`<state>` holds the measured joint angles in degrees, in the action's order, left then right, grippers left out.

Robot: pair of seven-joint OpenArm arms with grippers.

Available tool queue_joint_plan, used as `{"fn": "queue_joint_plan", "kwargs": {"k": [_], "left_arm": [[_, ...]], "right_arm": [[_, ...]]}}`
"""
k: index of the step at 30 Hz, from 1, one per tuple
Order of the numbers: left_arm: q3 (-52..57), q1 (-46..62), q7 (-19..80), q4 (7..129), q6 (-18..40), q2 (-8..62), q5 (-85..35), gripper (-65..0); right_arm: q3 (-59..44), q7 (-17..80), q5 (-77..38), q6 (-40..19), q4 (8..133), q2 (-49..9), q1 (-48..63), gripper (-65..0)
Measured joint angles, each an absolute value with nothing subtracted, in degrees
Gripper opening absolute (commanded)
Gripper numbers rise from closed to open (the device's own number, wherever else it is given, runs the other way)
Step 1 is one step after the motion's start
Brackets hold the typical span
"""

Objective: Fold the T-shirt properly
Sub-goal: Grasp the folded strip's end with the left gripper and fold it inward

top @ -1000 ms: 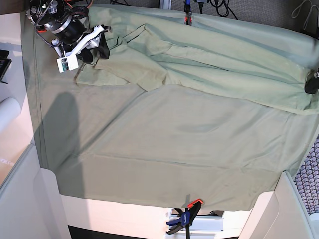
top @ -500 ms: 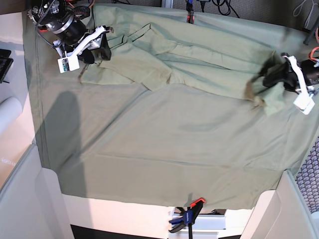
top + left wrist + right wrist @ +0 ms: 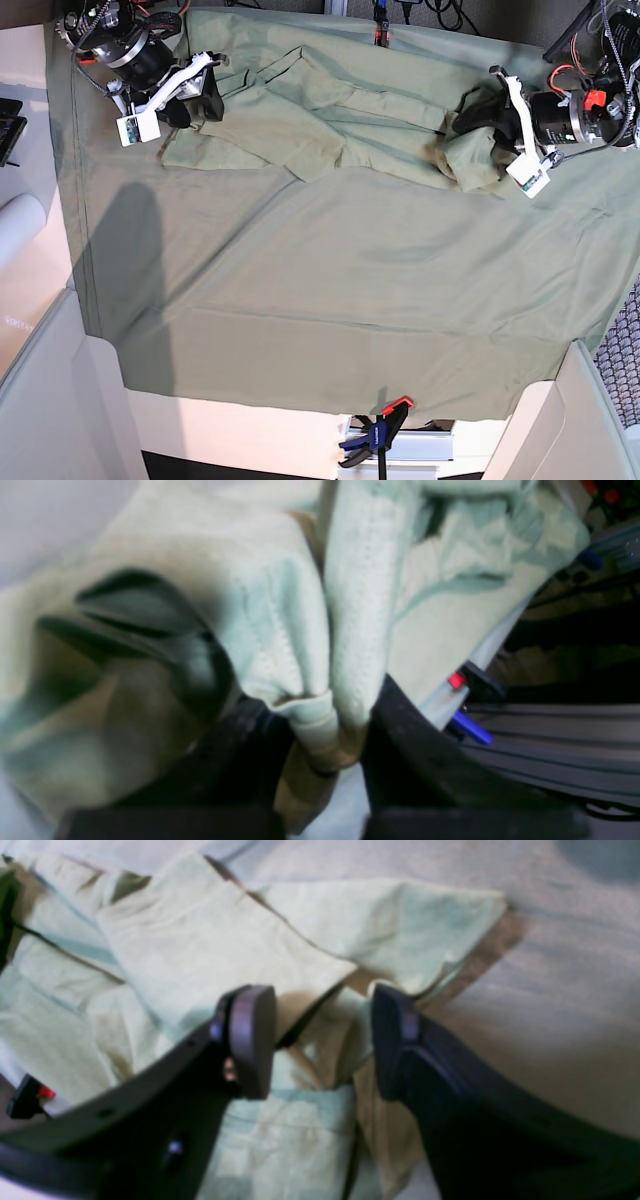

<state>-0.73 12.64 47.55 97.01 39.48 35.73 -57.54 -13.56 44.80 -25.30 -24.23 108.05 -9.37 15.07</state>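
The pale green T-shirt [image 3: 320,120] lies bunched along the far side of the grey-green tablecloth [image 3: 350,280]. My left gripper [image 3: 465,122] is at its right end, shut on a gathered fold of stitched hem. In the left wrist view that fold of the T-shirt [image 3: 280,630] is pinched in the left gripper [image 3: 325,720] between dark fingers [image 3: 410,750]. My right gripper [image 3: 193,108] stands open at the shirt's far-left end. In the right wrist view its fingers [image 3: 250,1040] straddle a crumpled edge of the T-shirt [image 3: 200,950] without closing on it.
A blue and orange clamp [image 3: 375,435] pins the cloth at the near edge and another clamp [image 3: 378,30] at the far edge. White panels [image 3: 50,400] flank the near corners. A white roll [image 3: 15,225] lies at the left, and cables hang behind the left arm.
My left arm has swept in from the table's right edge toward the middle, pulling the shirt's right end with it and bunching it. The right arm has stayed put.
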Motion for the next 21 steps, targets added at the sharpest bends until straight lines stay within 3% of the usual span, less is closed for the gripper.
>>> {"fn": "queue_joint_plan", "kwargs": {"k": [3, 5, 21], "left_arm": [[-0.8, 12.6, 47.6, 97.0, 39.5, 35.7, -59.3, -38.4], [-1.7, 12.5, 47.8, 97.0, 39.5, 35.7, -59.9, -32.3], [-7.3, 11.7, 47.9, 102.4, 39.4, 34.7, -69.9, -32.1]], "right_arm": [[-13.6, 44.8, -25.3, -24.2, 108.0, -9.4, 15.1, -34.0], [-13.6, 44.8, -25.3, -24.2, 108.0, -9.4, 15.1, -34.0], [-13.6, 44.6, -25.3, -24.2, 108.0, -9.4, 15.1, -34.0]]}}
